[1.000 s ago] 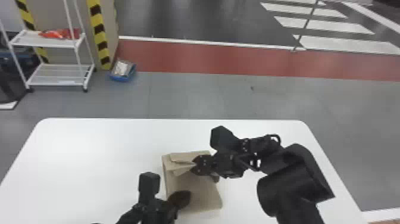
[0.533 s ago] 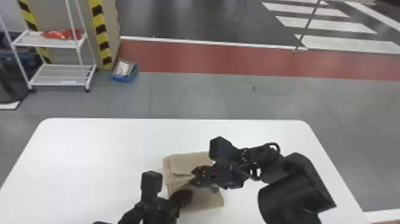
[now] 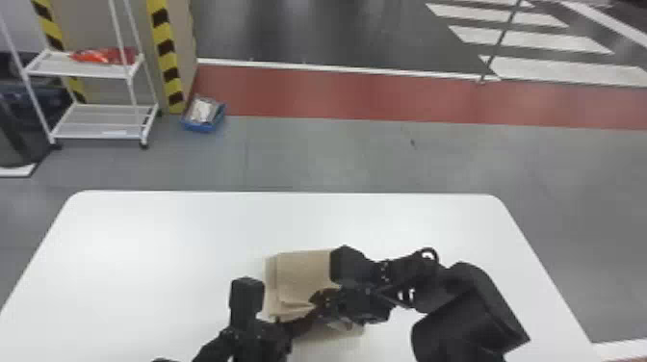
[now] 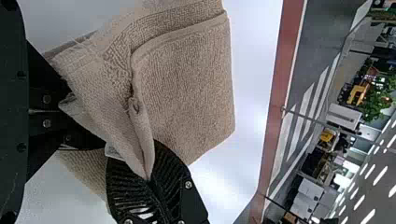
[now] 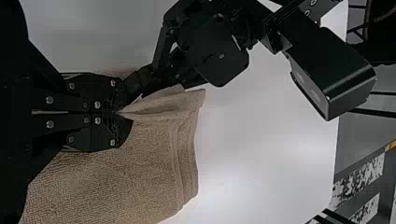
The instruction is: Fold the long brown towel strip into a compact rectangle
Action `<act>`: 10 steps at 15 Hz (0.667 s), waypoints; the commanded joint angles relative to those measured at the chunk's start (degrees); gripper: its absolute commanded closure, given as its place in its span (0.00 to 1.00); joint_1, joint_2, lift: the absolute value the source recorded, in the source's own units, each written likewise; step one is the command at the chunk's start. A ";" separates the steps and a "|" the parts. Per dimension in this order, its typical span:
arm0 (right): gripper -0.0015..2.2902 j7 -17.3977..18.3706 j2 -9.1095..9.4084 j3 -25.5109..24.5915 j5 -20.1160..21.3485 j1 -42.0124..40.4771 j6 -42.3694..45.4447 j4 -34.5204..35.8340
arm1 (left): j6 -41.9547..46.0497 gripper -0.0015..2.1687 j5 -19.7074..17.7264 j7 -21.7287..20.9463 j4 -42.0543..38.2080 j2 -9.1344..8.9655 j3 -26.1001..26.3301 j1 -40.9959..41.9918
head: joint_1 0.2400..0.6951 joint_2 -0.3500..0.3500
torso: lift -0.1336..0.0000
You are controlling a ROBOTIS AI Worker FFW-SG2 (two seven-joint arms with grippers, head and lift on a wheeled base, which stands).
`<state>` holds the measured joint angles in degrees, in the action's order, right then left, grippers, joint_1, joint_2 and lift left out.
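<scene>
Near the front edge of the tabletop (image 3: 168, 250), the left hand (image 3: 303, 325) is at the near part of the brown towel (image 3: 305, 274). Its fingers are closed, but towel covers the tips, so I can't tell if they pinch any. Just beside it, a bit farther from the front edge, the right hand (image 3: 318, 297) is closed tight on a pinch of the towel. The towel lies under and around both hands, folded in soft layers, with a flap pulled up in between. The rest of it lies flat on the white tabletop, out past the hands. Past the tabletop is gray floor (image 3: 385, 159). A little blue bin (image 3: 202, 126) sits on it, beside a white rack (image 3: 98, 71) with something red (image 3: 103, 56) on its upper shelf. Farther off are a red stripe (image 3: 313, 94) and white bars (image 3: 563, 70) on dark ground.
</scene>
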<state>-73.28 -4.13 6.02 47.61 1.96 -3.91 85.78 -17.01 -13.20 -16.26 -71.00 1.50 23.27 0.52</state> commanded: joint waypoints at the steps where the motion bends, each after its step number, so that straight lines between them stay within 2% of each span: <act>1: 0.57 -0.20 -0.17 -0.92 0.29 0.15 0.43 0.01 | 0.00 0.64 0.01 0.00 -0.10 0.17 0.02 0.09 | 1.00 0.28 | 1.00; 5: 0.57 -0.11 -0.61 -1.01 -0.06 0.33 1.48 -0.52 | 0.00 0.64 0.28 0.00 -0.10 -0.18 0.10 0.18 | 1.00 0.26 | 1.00; 10: 0.56 1.91 -0.17 0.75 0.29 1.47 2.71 -5.53 | 0.00 0.64 0.28 -0.09 0.25 -0.18 0.02 -0.17 | 1.00 0.26 | 1.00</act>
<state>-71.55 -4.39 6.42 47.88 2.91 -1.30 81.65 -17.02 -12.86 -16.31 -70.84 1.25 23.38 0.51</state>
